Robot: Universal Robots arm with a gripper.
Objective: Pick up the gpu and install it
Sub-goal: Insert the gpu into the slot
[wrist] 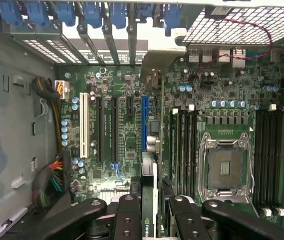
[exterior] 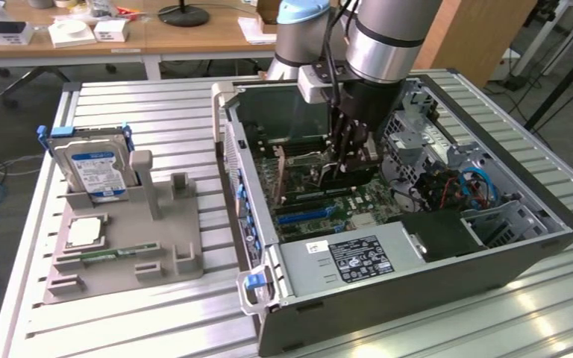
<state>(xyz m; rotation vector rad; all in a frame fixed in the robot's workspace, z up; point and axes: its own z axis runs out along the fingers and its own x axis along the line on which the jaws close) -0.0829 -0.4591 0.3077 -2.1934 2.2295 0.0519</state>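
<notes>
Inside the open computer case (exterior: 446, 298) on the bench, the pincer (wrist: 149, 212) pinched the gpu (wrist: 150, 187) edge-on between its fingers, the card's long axis in line with the blue motherboard slot (wrist: 144, 125) beyond it.

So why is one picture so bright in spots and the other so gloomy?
Exterior view: light glares off the metal table. Wrist view: light burns through the slots, while the case wall and the held graphics card lie in shadow.

Exterior view: high up, angled down at desk (exterior: 117, 328) and open case (exterior: 416, 298), mid-range. Wrist view: close, behind pincer (wrist: 150, 215), facing into case. Shared: motherboard (exterior: 361, 212) (wrist: 127, 125).
</notes>
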